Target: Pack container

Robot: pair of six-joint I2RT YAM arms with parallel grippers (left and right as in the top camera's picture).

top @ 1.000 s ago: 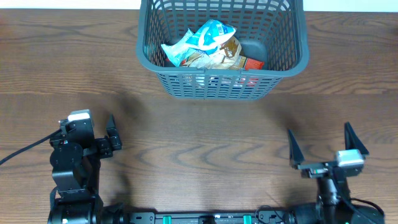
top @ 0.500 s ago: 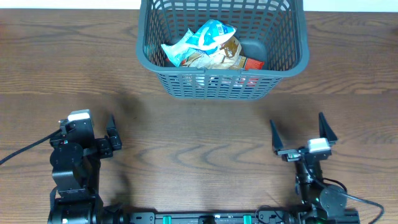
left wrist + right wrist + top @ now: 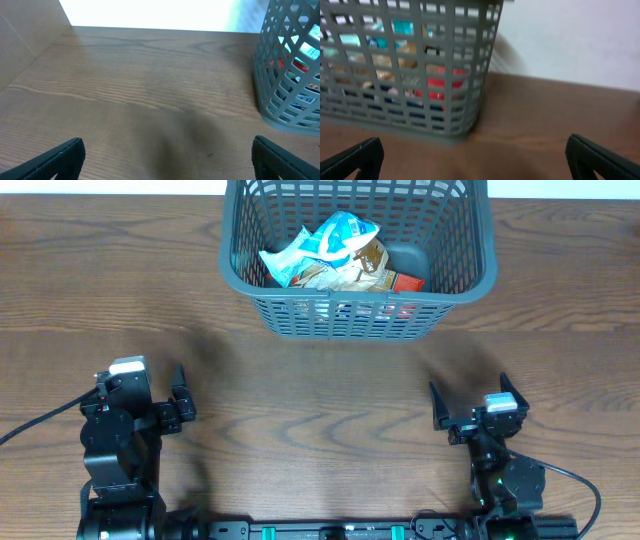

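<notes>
Container [image 3: 350, 315] held snack packets [image 3: 330, 250]. Left gripper [image 3: 180, 395] and right gripper [image 3: 470, 392] sat well short of it, fingers spread, empty. Looked packed to me; I judged parking both arms clear of its wall safest, no nudging.

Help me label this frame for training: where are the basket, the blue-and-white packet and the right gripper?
basket [image 3: 345, 318], overhead view, on its front lattice wall.
blue-and-white packet [image 3: 335, 242], overhead view, on the middle of its upper face.
right gripper [image 3: 467, 384], overhead view, midway between the tips of its open fingers.
</notes>
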